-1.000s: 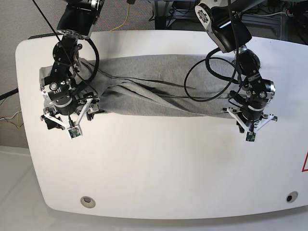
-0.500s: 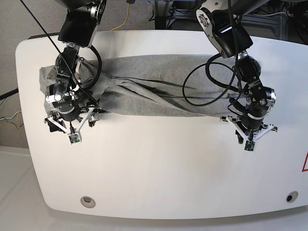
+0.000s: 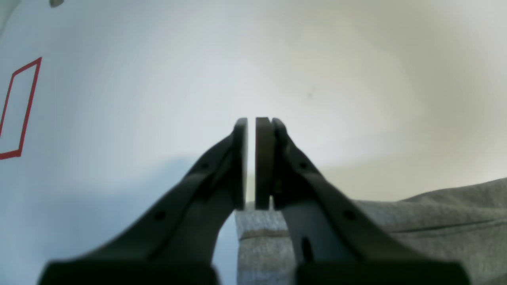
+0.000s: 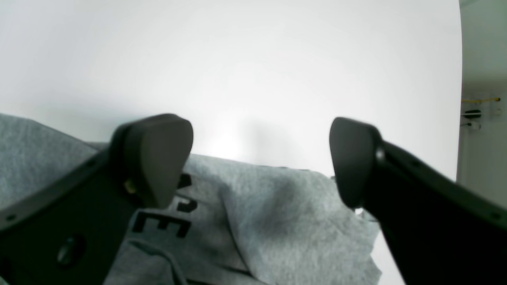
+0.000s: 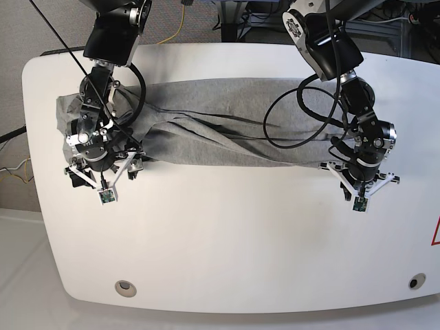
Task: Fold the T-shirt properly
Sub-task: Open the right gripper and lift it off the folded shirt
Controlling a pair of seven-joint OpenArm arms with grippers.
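The heather-grey T-shirt lies bunched in a long rumpled band across the far half of the white table. My right gripper stands at the shirt's left end in the base view. In the right wrist view that gripper is wide open above a fold of the shirt that shows black letters. My left gripper sits just past the shirt's near right corner. In the left wrist view it is shut with nothing seen between the pads, and the shirt's hem lies beneath its base.
Black cables from the left arm loop over the shirt. A red outline marks the table near its right edge. Two round holes sit near the front corners.
The left gripper has shifted a little toward the table's front and right, off the shirt's edge. The right gripper has turned slightly at the shirt's left end. Both keep their state.
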